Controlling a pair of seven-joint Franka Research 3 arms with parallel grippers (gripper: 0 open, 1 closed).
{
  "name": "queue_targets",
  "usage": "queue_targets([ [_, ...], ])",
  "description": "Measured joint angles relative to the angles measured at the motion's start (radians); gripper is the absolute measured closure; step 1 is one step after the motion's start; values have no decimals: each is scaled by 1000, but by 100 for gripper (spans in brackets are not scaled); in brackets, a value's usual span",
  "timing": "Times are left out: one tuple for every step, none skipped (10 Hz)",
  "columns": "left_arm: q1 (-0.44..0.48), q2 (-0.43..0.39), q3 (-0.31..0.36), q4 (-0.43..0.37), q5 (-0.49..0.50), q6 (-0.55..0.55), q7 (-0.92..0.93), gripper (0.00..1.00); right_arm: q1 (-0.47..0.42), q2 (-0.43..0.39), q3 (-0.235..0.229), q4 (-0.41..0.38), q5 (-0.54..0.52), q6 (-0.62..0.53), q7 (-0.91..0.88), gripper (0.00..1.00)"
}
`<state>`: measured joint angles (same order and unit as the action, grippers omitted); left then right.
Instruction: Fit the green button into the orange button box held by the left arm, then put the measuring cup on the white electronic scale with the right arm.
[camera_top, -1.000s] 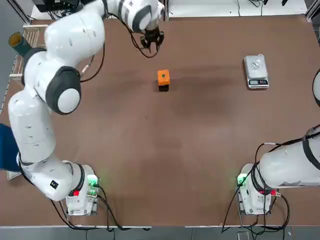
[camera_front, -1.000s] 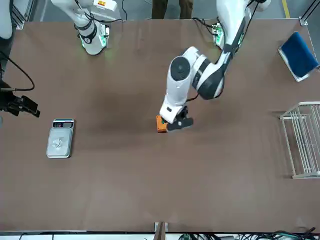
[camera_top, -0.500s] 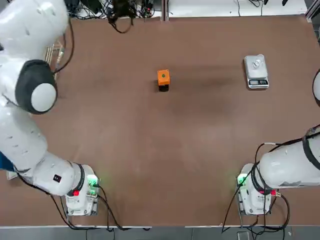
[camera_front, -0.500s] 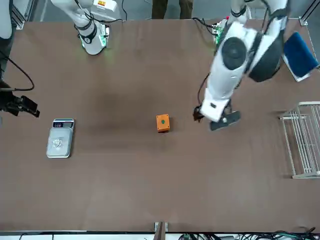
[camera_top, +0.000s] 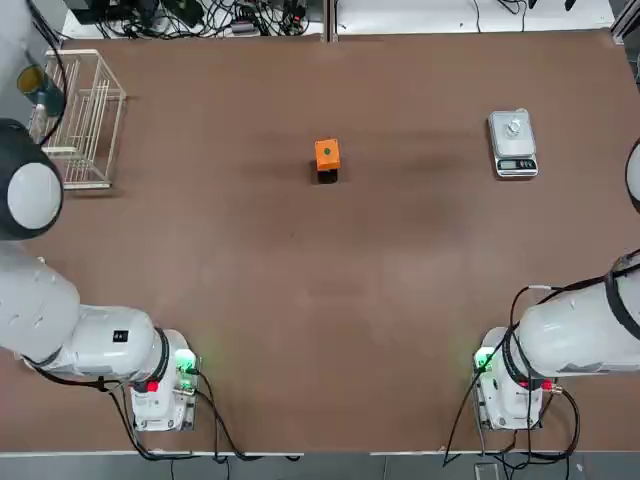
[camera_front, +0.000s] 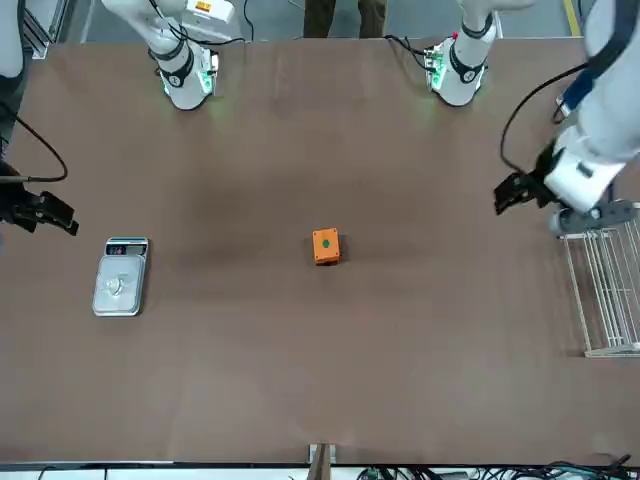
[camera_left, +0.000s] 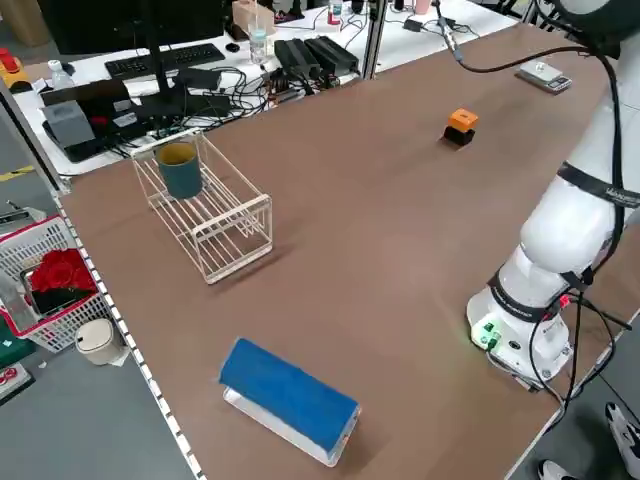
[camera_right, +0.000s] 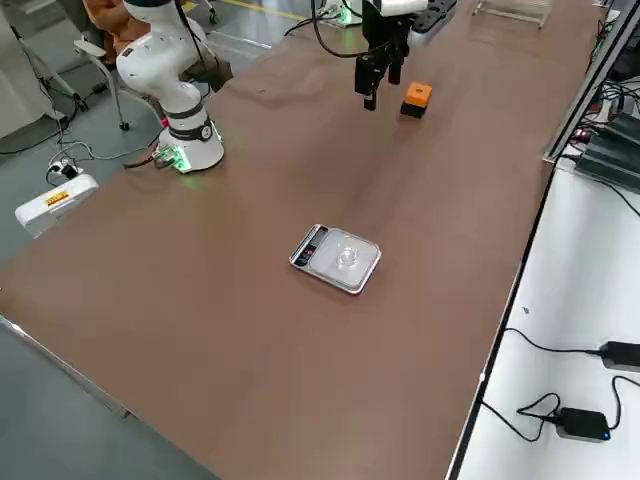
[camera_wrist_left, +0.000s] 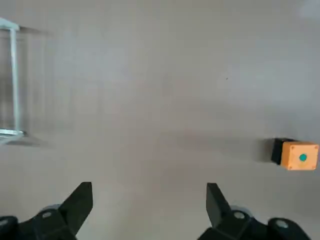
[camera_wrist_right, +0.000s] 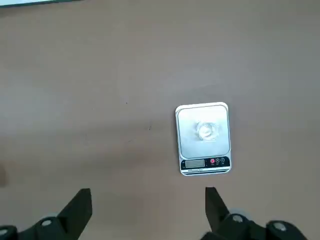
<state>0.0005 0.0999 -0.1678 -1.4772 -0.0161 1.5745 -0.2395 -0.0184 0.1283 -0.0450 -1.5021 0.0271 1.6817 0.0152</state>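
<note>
Your box (camera_top: 326, 155) sits upper centre of the top view, button (camera_top: 326, 153) seated in its top face. The cup (camera_top: 514, 128) rests on the scale (camera_top: 512, 143) at upper right. Both grippers, left (camera_wrist_left: 149, 205) and right (camera_wrist_right: 148, 207), are spread wide and hold nothing.
</note>
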Motion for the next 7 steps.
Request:
queue_targets([
  [1, -20, 19, 0, 0, -8, 38, 0, 0, 0, 0, 0, -1, 2, 0, 0],
  [-3, -37, 34, -1, 0, -12, 61, 0, 0, 0, -1, 0, -4, 3, 0, 0],
  [-5, -52, 39, -1, 0, -23, 79, 0, 0, 0, 0, 0, -11, 11, 0, 0],
  [-4, -61, 41, -1, 0, -34, 89, 0, 0, 0, 0, 0, -15, 22, 0, 0],
  [-4, -64, 42, -1, 1, -38, 100, 0, 0, 0, 1, 0, -15, 25, 0, 0],
  [-3, -63, 42, -5, 2, -39, 109, 0, 0, 0, 2, 0, -15, 25, 0, 0],
  [-2, -63, 43, -9, 2, -39, 120, 0, 0, 0, 2, 0, -15, 25, 0, 0],
])
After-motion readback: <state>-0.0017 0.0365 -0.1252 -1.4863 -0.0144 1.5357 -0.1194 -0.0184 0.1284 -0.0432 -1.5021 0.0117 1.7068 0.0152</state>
